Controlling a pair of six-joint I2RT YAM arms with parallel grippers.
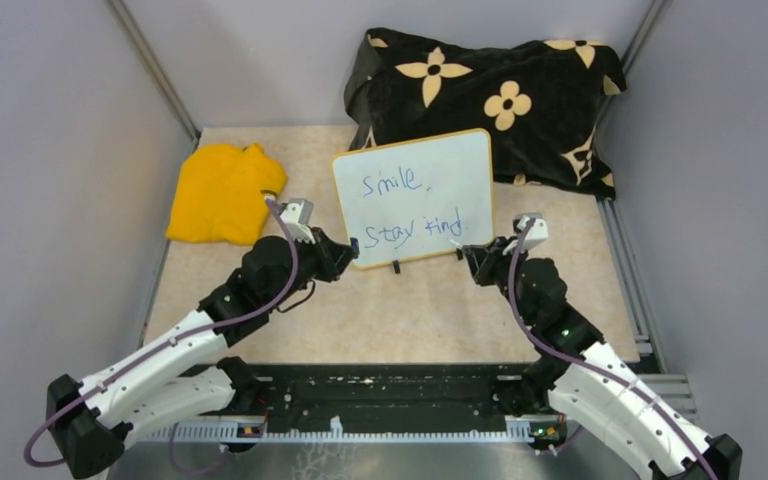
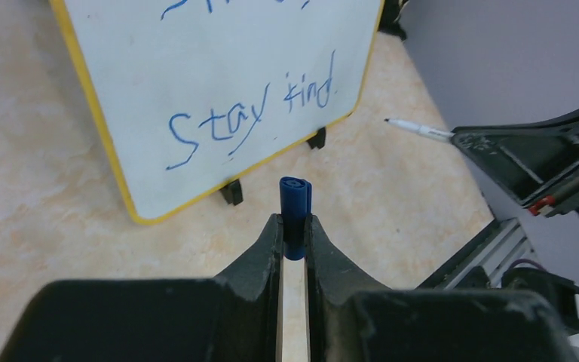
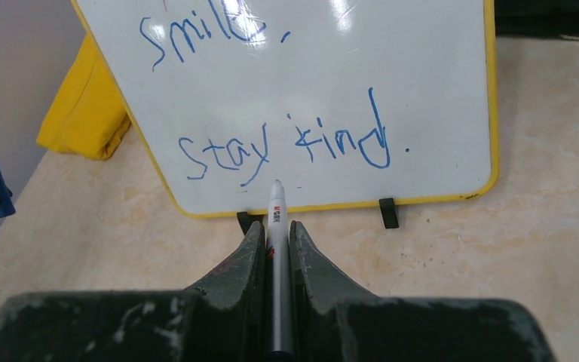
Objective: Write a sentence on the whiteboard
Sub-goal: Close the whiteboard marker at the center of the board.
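Right gripper (image 3: 275,228) is pinching the pen (image 3: 277,200), its length pointing at the propped whiteboard (image 1: 460,165), tip just off it under the sentence (image 1: 422,232), which is looking finished. Left gripper (image 2: 294,226) is pinching the blue cap (image 2: 295,194), well apart to the pen's left.

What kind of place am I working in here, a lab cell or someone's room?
Most likely a lab test cell: plain grey panel walls on metal framing enclose the table, a black mounting rail runs along its near edge, and the whiteboard and yellow cloth look like staged props.
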